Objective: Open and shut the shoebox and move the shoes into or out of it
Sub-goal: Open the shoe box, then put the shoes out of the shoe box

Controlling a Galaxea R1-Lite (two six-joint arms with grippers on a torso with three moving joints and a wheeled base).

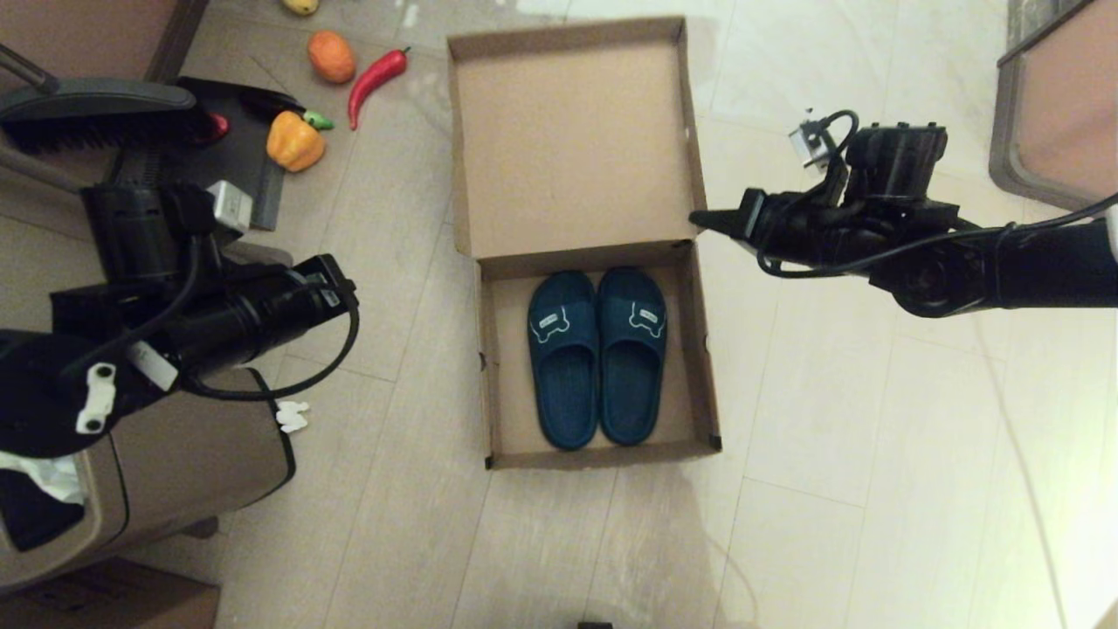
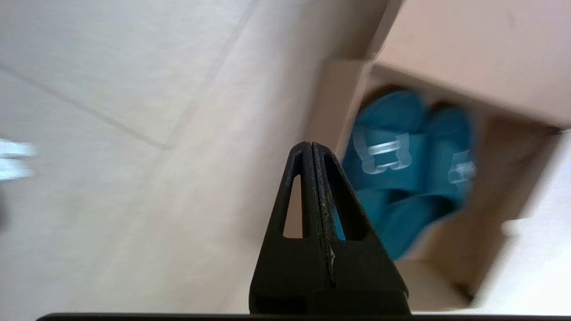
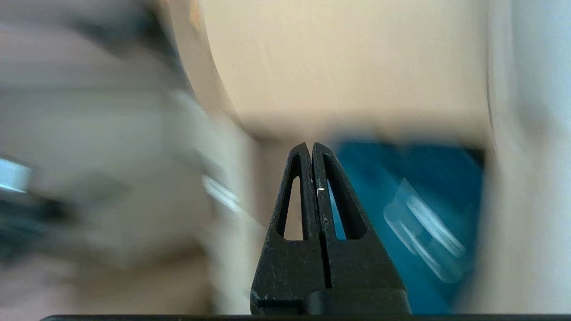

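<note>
The brown shoebox (image 1: 706,367) lies open on the floor, its lid (image 1: 572,148) folded flat away from me. Both dark teal shoes (image 1: 598,358) sit side by side inside the base, white logos up. My right gripper (image 1: 703,220) is shut on nothing, its tip at the box's right wall by the hinge. In the right wrist view, this gripper (image 3: 311,145) has a teal shoe (image 3: 415,200) beyond it. My left gripper (image 2: 311,145) is shut and empty, over the floor left of the box, with the shoes (image 2: 401,165) ahead of it.
A tan trash bin (image 1: 175,472) stands under my left arm, with a darker cardboard box (image 1: 105,603) nearer me. A red chili (image 1: 376,79), an orange (image 1: 331,56), a yellow pepper (image 1: 295,140) and a black brush (image 1: 96,114) lie at the far left. Furniture (image 1: 1057,105) stands far right.
</note>
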